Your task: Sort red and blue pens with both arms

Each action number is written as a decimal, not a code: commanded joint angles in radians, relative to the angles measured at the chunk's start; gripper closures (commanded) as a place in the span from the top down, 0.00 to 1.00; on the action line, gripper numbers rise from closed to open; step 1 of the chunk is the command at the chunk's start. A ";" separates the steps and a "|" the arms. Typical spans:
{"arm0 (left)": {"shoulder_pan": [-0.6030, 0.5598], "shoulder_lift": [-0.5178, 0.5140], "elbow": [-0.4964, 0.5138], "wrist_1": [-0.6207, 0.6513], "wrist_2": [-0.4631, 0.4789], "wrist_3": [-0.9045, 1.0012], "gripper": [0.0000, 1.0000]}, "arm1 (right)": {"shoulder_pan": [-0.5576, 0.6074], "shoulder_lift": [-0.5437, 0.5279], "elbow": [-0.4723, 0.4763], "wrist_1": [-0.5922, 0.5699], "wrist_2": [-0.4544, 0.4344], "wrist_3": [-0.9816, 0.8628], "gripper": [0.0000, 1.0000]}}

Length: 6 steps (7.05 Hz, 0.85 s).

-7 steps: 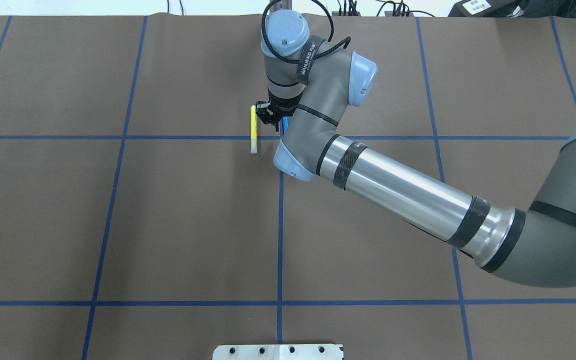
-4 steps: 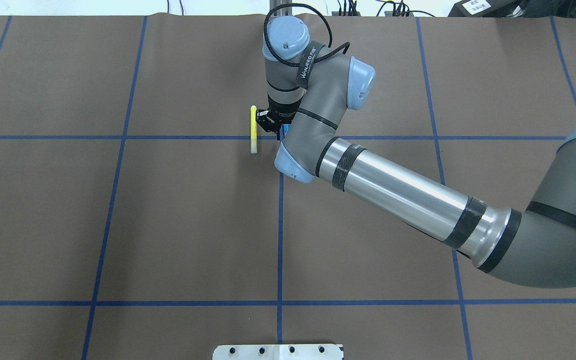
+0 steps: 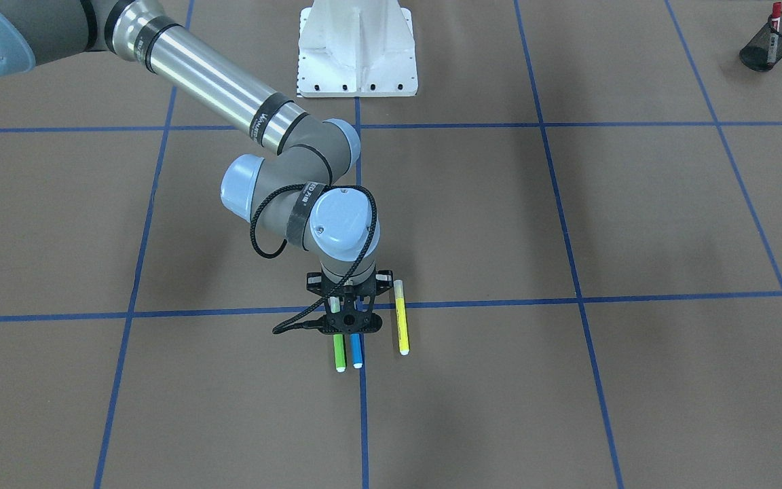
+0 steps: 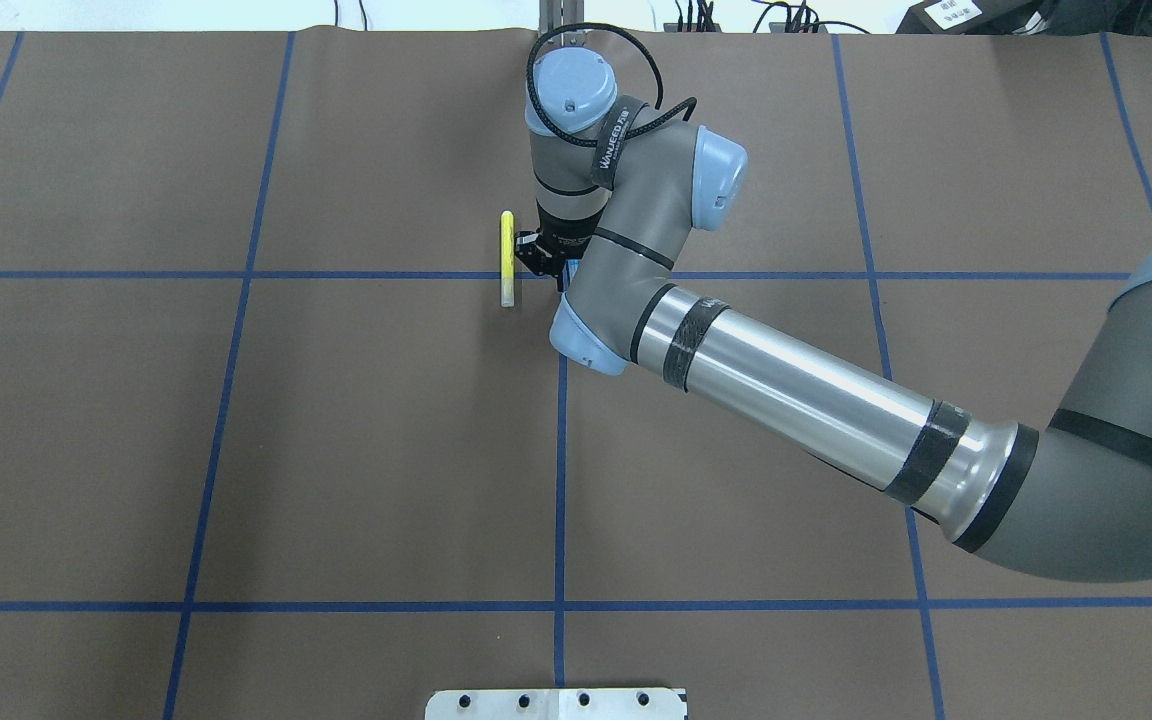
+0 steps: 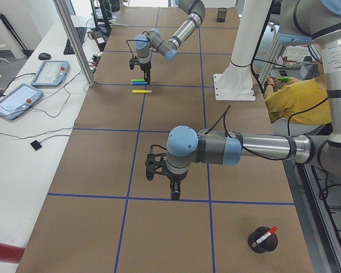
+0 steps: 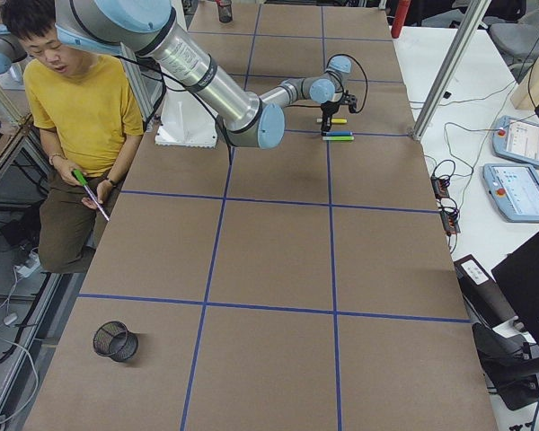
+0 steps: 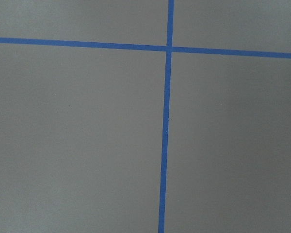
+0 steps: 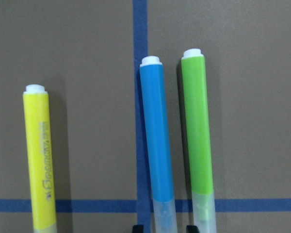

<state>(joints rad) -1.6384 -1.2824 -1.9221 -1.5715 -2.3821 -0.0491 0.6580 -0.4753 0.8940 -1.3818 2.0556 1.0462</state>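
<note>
The blue pen (image 8: 156, 131) lies on the brown mat between a green marker (image 8: 198, 121) and a yellow marker (image 8: 39, 160). My right gripper (image 8: 165, 228) hangs open over it, one black fingertip on each side of its clear cap. From the front, the right gripper (image 3: 348, 333) covers the pens' upper ends, and the blue pen (image 3: 357, 353) sticks out below it. The red pen (image 3: 773, 20) stands in a black mesh cup (image 3: 771, 44) at the robot's far left. My left gripper (image 5: 174, 193) hovers high over a tape line, and I cannot tell if it is open or shut.
A second black mesh cup (image 6: 114, 341) stands on the robot's right side of the mat. The white robot base (image 3: 357, 47) is at the near middle edge. A person in a yellow shirt (image 6: 76, 108) sits beside the table. Tablets (image 6: 521, 189) lie on the side bench.
The right arm's wrist has shifted slightly over the pens, carrying the gripper closer in above the blue pen. The yellow marker has not moved.
</note>
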 commanded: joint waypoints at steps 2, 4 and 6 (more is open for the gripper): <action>-0.001 0.000 0.000 0.001 -0.009 0.000 0.99 | -0.005 0.000 -0.009 0.001 -0.003 -0.002 0.41; 0.000 0.000 0.000 -0.001 -0.009 0.000 0.99 | -0.005 0.000 -0.009 0.001 -0.003 -0.002 0.24; 0.000 0.000 0.000 -0.001 -0.009 0.000 0.99 | -0.003 0.000 -0.009 0.001 -0.003 -0.002 0.07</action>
<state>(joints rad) -1.6384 -1.2824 -1.9221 -1.5721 -2.3914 -0.0491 0.6543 -0.4760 0.8852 -1.3806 2.0525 1.0447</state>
